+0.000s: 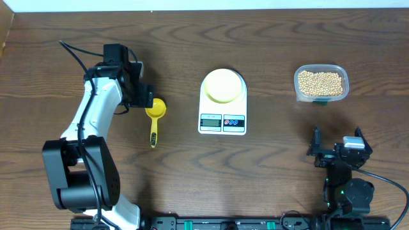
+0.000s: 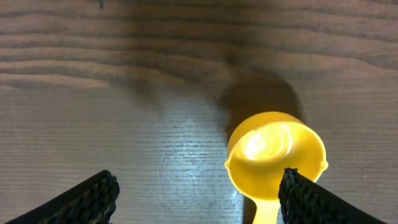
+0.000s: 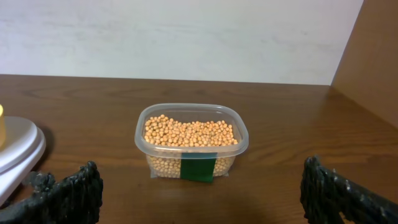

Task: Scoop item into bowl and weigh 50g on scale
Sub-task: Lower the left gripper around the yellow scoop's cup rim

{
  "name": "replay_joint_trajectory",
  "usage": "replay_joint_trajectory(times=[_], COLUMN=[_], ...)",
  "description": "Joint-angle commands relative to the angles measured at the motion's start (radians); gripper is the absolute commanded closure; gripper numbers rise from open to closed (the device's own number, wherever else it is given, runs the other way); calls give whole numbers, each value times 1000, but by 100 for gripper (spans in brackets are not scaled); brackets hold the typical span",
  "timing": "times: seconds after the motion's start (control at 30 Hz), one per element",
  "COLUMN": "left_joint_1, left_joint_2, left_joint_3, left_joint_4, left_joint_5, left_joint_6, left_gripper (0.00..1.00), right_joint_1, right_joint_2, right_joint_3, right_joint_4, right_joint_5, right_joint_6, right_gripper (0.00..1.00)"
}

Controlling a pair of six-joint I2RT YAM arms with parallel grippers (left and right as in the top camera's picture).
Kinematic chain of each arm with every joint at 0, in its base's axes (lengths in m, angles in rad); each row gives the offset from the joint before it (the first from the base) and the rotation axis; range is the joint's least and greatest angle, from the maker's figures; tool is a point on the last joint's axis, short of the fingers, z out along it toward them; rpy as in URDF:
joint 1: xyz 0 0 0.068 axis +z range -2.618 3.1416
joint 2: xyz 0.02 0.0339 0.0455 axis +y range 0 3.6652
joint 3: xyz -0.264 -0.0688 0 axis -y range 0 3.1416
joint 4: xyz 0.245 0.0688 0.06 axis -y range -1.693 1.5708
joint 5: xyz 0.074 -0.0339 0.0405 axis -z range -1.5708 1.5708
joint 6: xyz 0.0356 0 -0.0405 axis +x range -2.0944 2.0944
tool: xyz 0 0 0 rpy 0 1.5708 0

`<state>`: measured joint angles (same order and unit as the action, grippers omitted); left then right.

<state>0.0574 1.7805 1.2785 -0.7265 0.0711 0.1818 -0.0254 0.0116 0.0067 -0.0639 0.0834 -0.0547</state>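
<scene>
Overhead, the left hand [image 1: 142, 96] hovers at the cup end of the scoop [image 1: 155, 110], released, gripping nothing. Left wrist view shows its fingers [image 2: 93, 199] spread wide, with the scoop's cup [image 2: 277, 155] empty and lying on the surface [image 1: 268, 38] close by one finger; I cannot tell whether they touch. Further out, the bowl [image 1: 223, 85] sits on the scale [image 1: 222, 121] and looks empty. Well apart to the far side, the beans [image 1: 321, 82] fill the tub [image 1: 342, 89]. The right hand [image 1: 339, 150] rests near the tub, also released, fingers wide, facing the beans [image 3: 189, 132]. By my reading the task has barely begun: bowl placed, but scoop not yet grasped, nothing scooped, nothing weighed.
</scene>
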Motion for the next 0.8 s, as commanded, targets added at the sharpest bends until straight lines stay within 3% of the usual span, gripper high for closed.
replay_joint_trajectory(times=[0.0, 0.77], left_joint_1=[4, 4], left_joint_2=[13, 13], left_joint_3=[-14, -14], left_joint_4=[4, 14], left_joint_5=[-16, -16], left_joint_6=[10, 20], left_gripper=[15, 16], right_joint_1=[8, 8], right_joint_2=[-6, -6], right_joint_3=[-1, -1], right_joint_4=[-4, -4], right_joint_5=[8, 8], right_joint_6=[13, 13], right_gripper=[1, 1])
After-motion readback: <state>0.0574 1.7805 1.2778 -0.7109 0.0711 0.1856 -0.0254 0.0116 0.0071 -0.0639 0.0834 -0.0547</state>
